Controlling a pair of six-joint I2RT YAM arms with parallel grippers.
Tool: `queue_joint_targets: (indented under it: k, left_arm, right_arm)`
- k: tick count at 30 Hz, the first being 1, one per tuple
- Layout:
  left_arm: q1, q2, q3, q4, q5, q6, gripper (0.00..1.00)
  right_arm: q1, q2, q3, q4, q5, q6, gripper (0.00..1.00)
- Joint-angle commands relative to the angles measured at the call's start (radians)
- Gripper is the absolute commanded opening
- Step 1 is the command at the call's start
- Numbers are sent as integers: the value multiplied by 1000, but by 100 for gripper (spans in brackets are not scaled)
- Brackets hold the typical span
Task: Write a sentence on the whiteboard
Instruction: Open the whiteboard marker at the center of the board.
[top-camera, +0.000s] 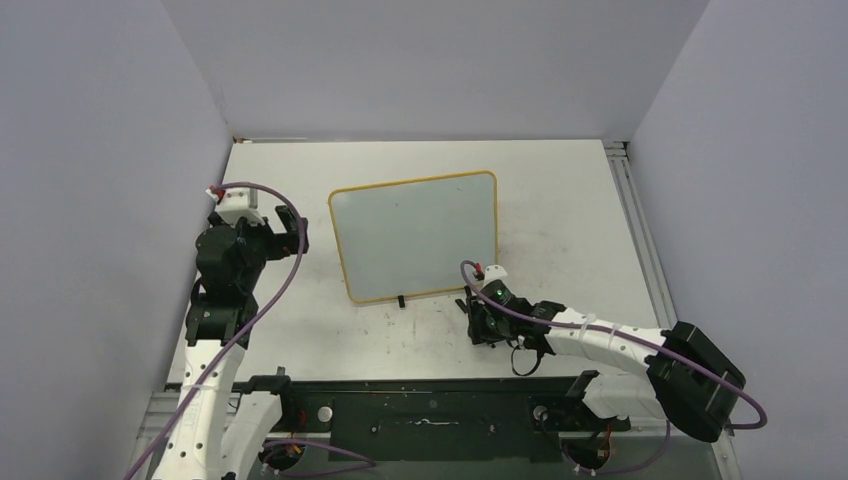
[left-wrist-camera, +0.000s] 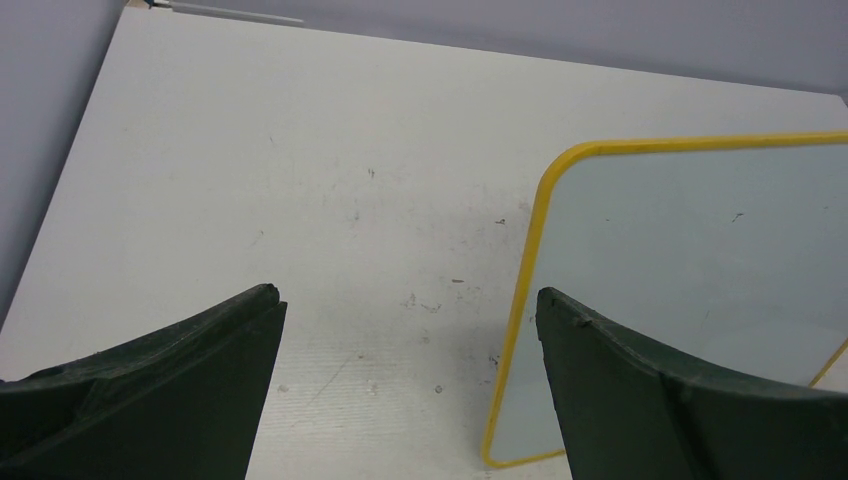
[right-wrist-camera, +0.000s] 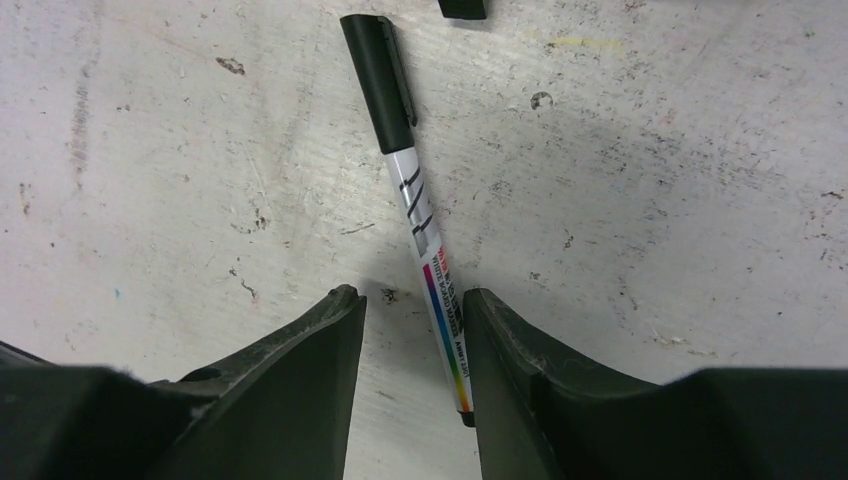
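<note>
Right gripper (right-wrist-camera: 412, 300), just off the whiteboard's near right corner, low over the tabletop. Matte black wedge fingers, rough-edged. Jaws part-way apart, straddling a marker (right-wrist-camera: 415, 215). The barrel lies against or just beside the finger on the right of the wrist view. A sliver of tabletop shows between barrel and the other finger, so it is not pinched from both sides.

Marker: slim round barrel lying flat, white with black print and a rainbow stripe. Smooth black cap (right-wrist-camera: 378, 80) with pocket clip, on the end toward the whiteboard.

Tabletop (top-camera: 570, 200) matte white, scuffed, with dark specks and faint streaks thickest on the whiteboard's near side.

Whiteboard (top-camera: 415, 235) mid-table and slightly askew. Rounded rectangle with a glossy pale grey-white face that looks plain from above. Thin yellow frame (top-camera: 341, 245). Two small black clip feet (top-camera: 400, 300) on its near edge.

Left gripper (left-wrist-camera: 407, 295) off the whiteboard's left side, raised, well apart from the right one. Same black wedge fingers (left-wrist-camera: 200, 370), spread wide with nothing between them. The whiteboard's rounded left corner shows beside one finger.

Purple cable (top-camera: 290, 275) loops along the left arm, left of the whiteboard. Beyond the whiteboard, bare tabletop runs to smooth lilac-grey walls (top-camera: 420, 70).
</note>
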Motion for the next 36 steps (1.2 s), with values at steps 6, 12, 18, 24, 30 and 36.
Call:
queue_joint_targets:
  k: [6, 12, 18, 24, 30, 36]
  left_arm:
    - [-46, -8, 14, 32, 43, 8, 98]
    - [-104, -48, -3, 19, 7, 50, 98]
    - [-180, -75, -14, 34, 39, 92, 100]
    - [-320, -132, -71, 115, 142, 146, 92]
    - [-658, -123, -111, 104, 208, 305, 92]
    - [-932, -53, -134, 23, 148, 419, 92]
  right_arm:
    - [57, 106, 56, -96, 120, 58, 34]
    - [63, 162, 56, -79, 115, 59, 18]
    - [64, 129, 78, -89, 85, 26, 5]
    - [60, 1, 185, -207, -31, -37, 5]
    - [61, -49, 386, -425, -219, -149, 5]
    - [61, -42, 508, -569, -485, -251, 5]
